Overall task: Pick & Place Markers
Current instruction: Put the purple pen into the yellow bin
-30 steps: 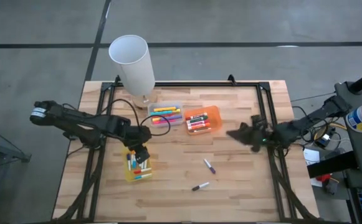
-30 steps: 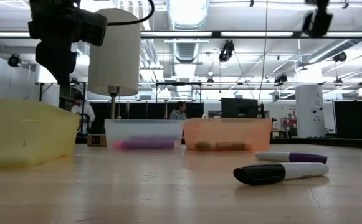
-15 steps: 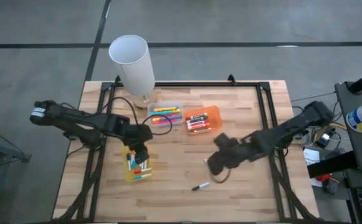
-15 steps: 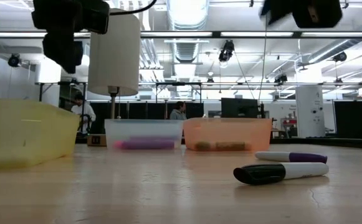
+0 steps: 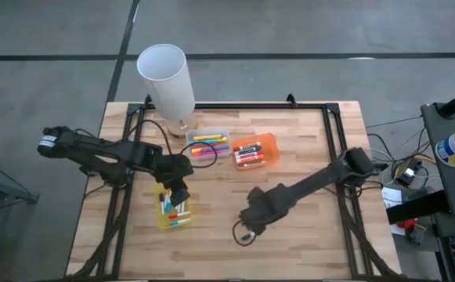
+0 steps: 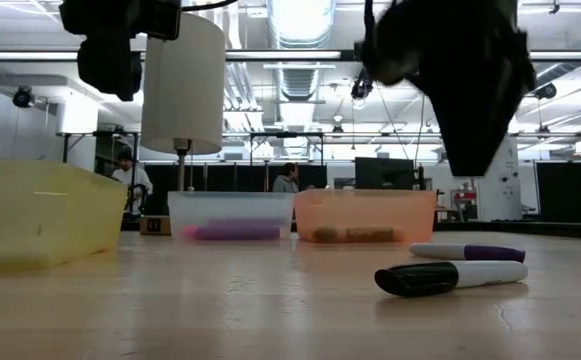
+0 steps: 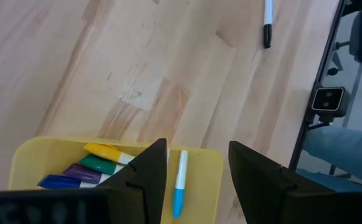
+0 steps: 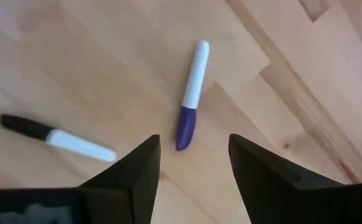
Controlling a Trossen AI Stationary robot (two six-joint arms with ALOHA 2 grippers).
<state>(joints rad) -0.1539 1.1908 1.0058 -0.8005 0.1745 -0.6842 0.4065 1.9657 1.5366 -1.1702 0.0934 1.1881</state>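
Near the front edge of the desk (image 5: 290,243), your right gripper (image 8: 190,163) hovers with fingers wide over the purple-capped marker (image 8: 190,93), ready to straddle it; the black-capped marker (image 8: 56,138) lies beside. Your left gripper (image 7: 196,168) waits, fingers wide, above the yellow tray (image 7: 209,163) holding sorted markers.

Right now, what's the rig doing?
Sorting markers into trays. The right gripper hangs open above the purple-capped marker and black-capped marker, the two loose on the table; neither is held. The left gripper hovers open over the yellow tray, which holds several markers. The clear tray and orange tray also hold markers.
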